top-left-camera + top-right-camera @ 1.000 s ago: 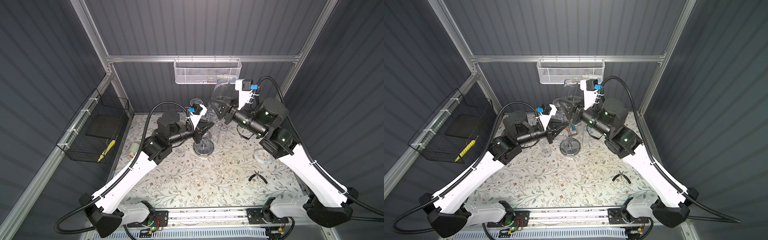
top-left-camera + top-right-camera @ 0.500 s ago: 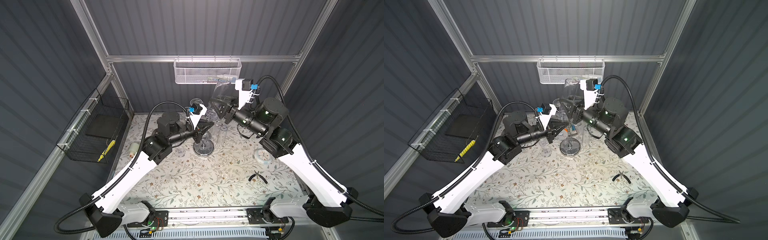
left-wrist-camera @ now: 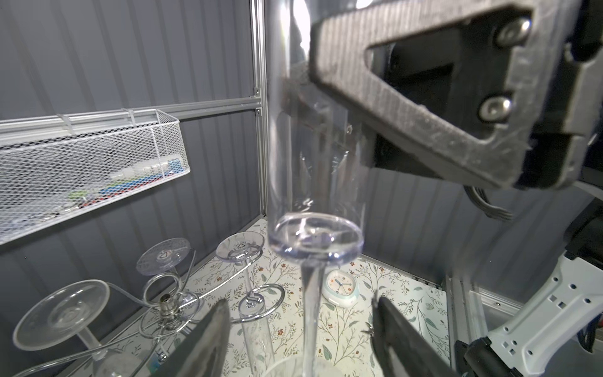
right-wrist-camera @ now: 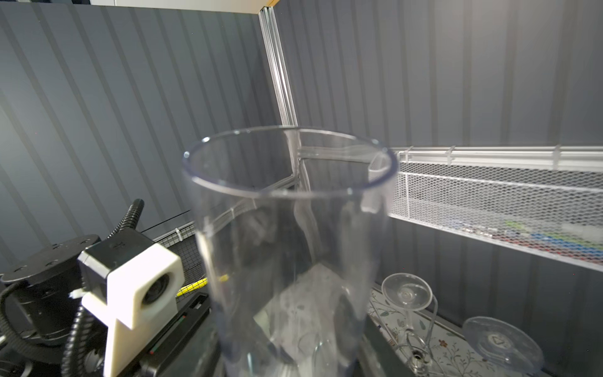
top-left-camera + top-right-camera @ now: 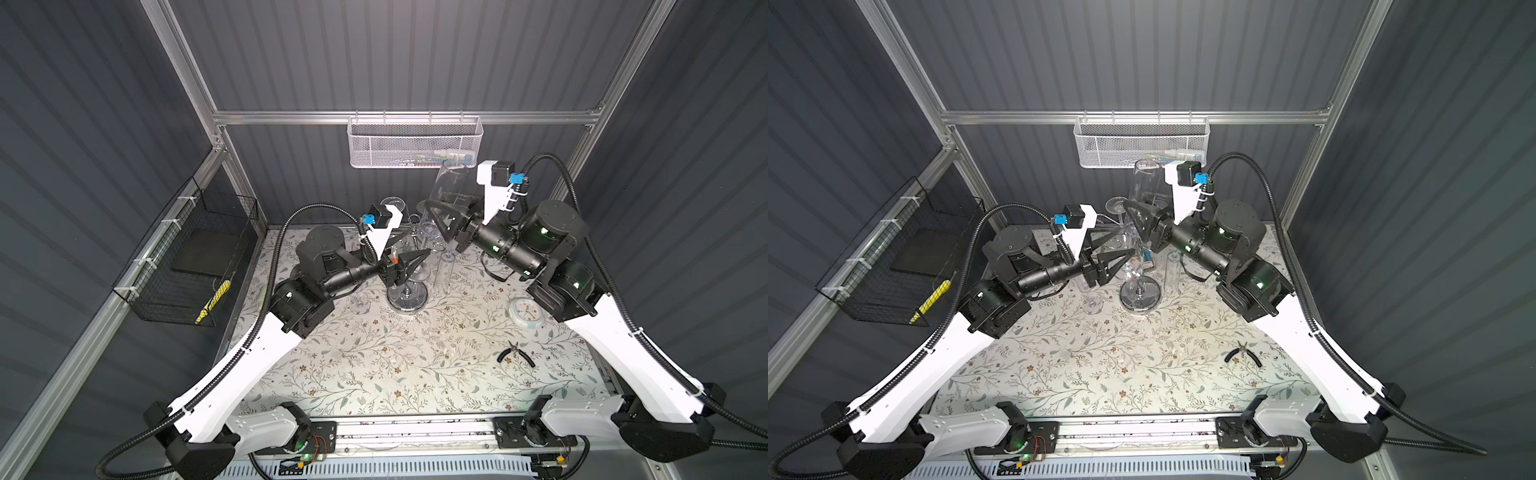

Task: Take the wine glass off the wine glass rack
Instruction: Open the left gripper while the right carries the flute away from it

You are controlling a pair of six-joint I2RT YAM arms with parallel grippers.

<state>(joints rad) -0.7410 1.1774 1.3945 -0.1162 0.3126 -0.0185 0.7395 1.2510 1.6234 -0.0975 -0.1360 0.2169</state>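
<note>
I can read nothing: only a triangle sign on two upturned glass feet (image 3: 240, 247), and numerals on the clock (image 3: 340, 287) blur.

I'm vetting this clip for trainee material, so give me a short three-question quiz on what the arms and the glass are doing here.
1. True or false: the right end effector grips the wine glass by its foot.
2. Pick one. The left end effector is: A) open, with the stem between its fingers; B) shut on the stem; C) out of every view.
3. Name the white object lying on the tablecloth near the right arm.

Key: 1 false, it grips the bowl; 2 A; 3 the clock.
</note>
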